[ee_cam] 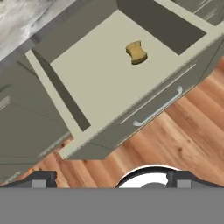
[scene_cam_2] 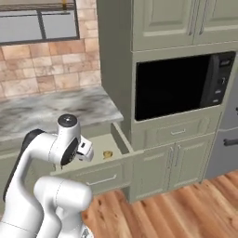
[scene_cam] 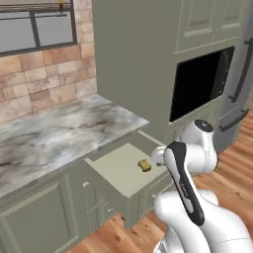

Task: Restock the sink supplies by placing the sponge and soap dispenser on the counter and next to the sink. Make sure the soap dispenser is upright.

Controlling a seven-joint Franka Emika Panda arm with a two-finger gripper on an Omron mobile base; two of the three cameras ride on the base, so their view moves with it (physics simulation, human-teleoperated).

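Hand view: fingers (ee_cam: 108, 180) at bottom edge, spread wide open, gripping nothing, above the wood floor (ee_cam: 175, 140). Past them, mid frame, an open drawer (ee_cam: 87, 87) with a long metal handle (ee_cam: 158, 109) on its front. Sponge (ee_cam: 136, 52) lies on the drawer bottom, upper right of center, alone, well apart from the fingers.

Left base view: white arm at lower right, sponge (scene_cam: 144, 165) in the drawer (scene_cam: 118, 170) at frame center, just left of the arm's wrist. Marble tabletop (scene_cam: 54, 133) runs across left, brick wall behind.

Right base view: sponge (scene_cam_2: 108, 154) sits in the drawer at center left, dark microwave (scene_cam_2: 181, 86) at right in the tall cabinet.
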